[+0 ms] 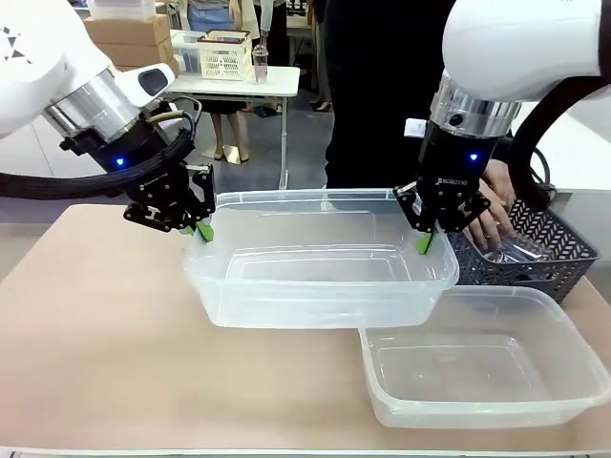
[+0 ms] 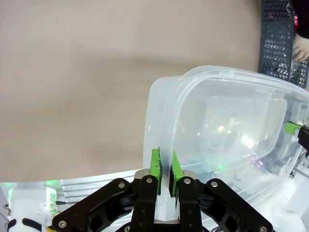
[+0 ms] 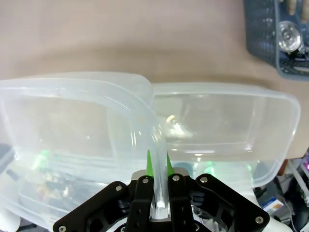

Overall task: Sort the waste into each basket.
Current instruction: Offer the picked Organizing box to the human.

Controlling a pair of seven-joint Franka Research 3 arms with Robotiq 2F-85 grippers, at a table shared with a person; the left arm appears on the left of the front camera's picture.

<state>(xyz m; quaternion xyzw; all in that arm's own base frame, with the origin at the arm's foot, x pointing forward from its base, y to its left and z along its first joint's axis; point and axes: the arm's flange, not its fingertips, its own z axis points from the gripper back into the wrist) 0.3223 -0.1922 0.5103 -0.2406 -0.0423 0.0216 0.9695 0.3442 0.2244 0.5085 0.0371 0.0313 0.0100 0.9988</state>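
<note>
A large clear tub (image 1: 320, 272) hangs between both arms. My left gripper (image 1: 203, 229) is shut on its left rim (image 2: 164, 169), and my right gripper (image 1: 425, 243) is shut on its right rim (image 3: 158, 166). The held tub (image 3: 72, 96) is empty. A second clear tub (image 1: 477, 382) lies on the table at the front right, partly under the held one (image 3: 227, 121). The dark openwork basket (image 1: 544, 253) stands at the far right with a person's hand (image 1: 492, 215) in it. A shiny round piece of waste (image 3: 288, 36) lies inside; can or bottle, I cannot tell.
The beige tabletop (image 1: 95, 324) spreads out to the left and front. A person stands at the far side behind the held tub. The basket (image 2: 282, 38) sits close to the right gripper's side.
</note>
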